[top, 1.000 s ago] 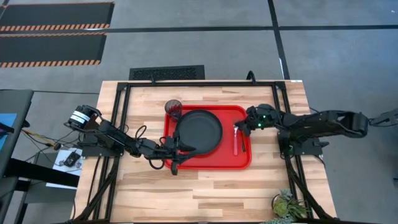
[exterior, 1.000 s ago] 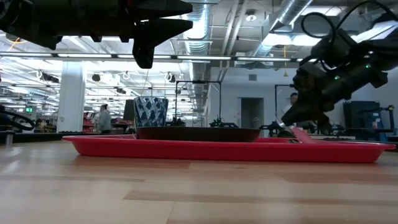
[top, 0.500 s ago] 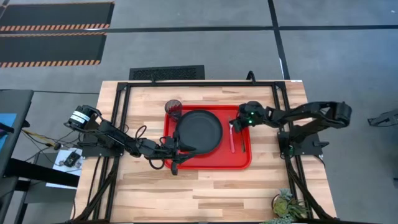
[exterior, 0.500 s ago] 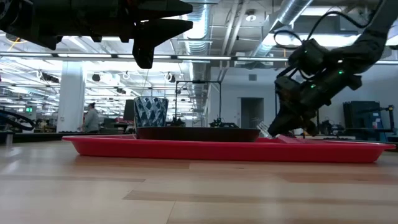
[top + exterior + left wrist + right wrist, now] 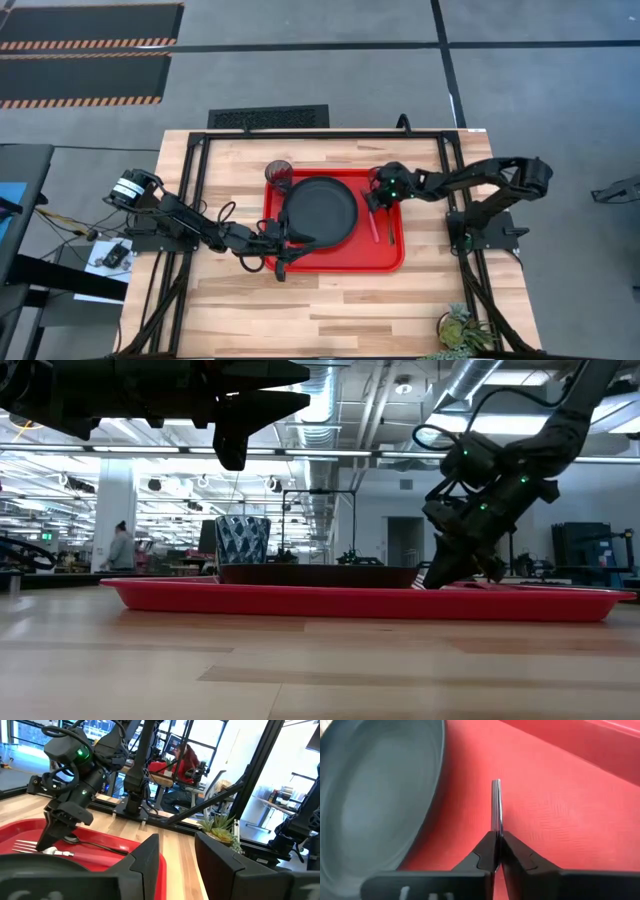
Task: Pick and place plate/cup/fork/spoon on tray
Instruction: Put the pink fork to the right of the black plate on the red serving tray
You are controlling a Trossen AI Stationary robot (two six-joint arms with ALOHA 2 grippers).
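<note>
The red tray (image 5: 340, 262) lies mid-table. On it are the black plate (image 5: 320, 208), the dark cup (image 5: 278, 173) at its far left corner, the all-dark spoon (image 5: 391, 230) and the pink-handled fork (image 5: 375, 228) at its right. My right gripper (image 5: 371, 203) is low over the tray just right of the plate, shut on the fork's metal end. My left gripper (image 5: 283, 243) hangs open and empty above the tray's near left corner, its fingers apart in the left wrist view (image 5: 177, 855). My right gripper pinches the fork's silver metal end (image 5: 496, 820) between its two fingertips, coming slanting down from the table's right. The tines show edge-on and stick out past the fingertips. The pink handle (image 5: 376, 232) lies on the tray floor, pointing toward the near edge.
A black frame (image 5: 200, 180) runs along the table's left, far and right sides. A potted plant (image 5: 462, 328) stands at the near right corner. People show in the room beyond the table (image 5: 120, 545).
My right gripper has gone toward the table's left, closer to the plate, coming down low over the tray and staying shut. The fork's metal end has gone with it, and the fork has slid a little left, away from the spoon. The left arm has kept still.
</note>
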